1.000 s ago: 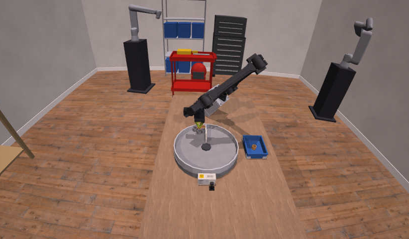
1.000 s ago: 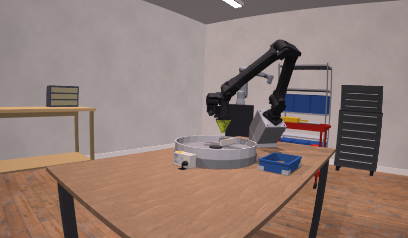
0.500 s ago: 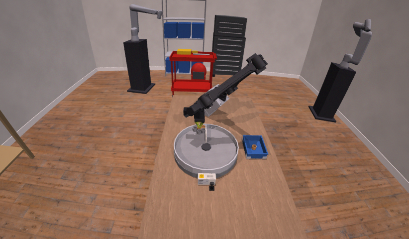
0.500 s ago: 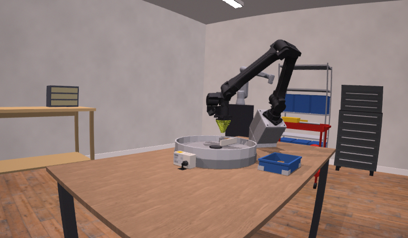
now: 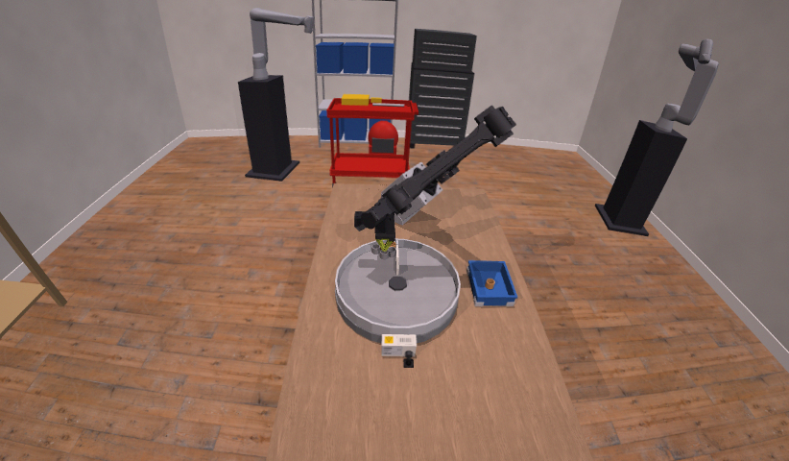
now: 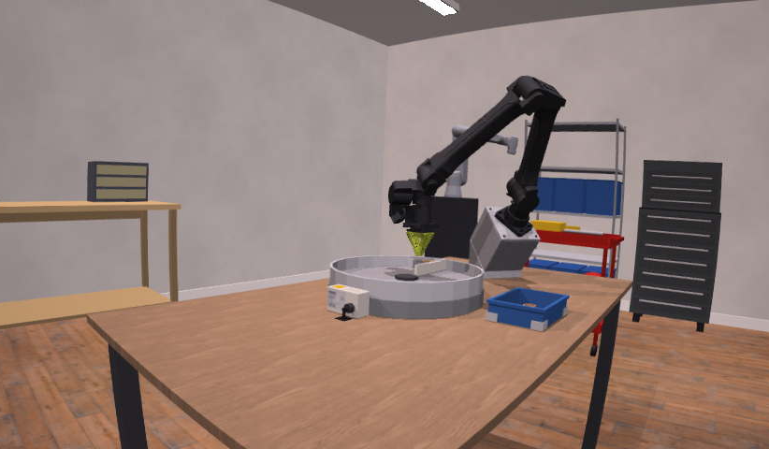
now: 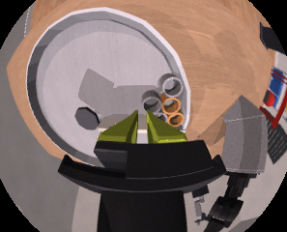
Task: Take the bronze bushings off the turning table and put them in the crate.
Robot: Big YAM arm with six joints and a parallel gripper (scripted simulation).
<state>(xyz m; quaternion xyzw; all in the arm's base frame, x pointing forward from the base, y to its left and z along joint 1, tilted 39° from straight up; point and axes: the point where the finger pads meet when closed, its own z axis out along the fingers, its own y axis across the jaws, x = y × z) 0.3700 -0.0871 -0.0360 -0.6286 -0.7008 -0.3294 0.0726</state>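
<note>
My gripper [image 5: 383, 249] [image 6: 420, 254] [image 7: 142, 113] is shut and empty, fingertips a narrow gap apart, pointing down over the back of the turning table [image 5: 398, 311] [image 6: 416, 292] [image 7: 100, 48]. In the wrist view, a bronze bushing [image 7: 164, 101] and a second bronze bushing [image 7: 176, 126] stand near the rim, right of the fingertips. A steel bushing [image 7: 161, 90] stands beyond them, another steel bushing [image 7: 144, 102] just beyond the tips, and a third is partly hidden behind the right finger. One bronze bushing [image 5: 490, 284] [image 6: 529, 304] is in the blue crate [image 5: 493, 302] [image 6: 516, 314].
A pale thin bar [image 5: 396, 262] [image 6: 430, 267] runs from the dark hub [image 5: 397, 283] [image 6: 406, 276] [image 7: 87, 118] towards the rim, close beside the bushings. The turning table has a raised wall. A white control box [image 5: 398, 346] [image 6: 348, 300] stands at its front.
</note>
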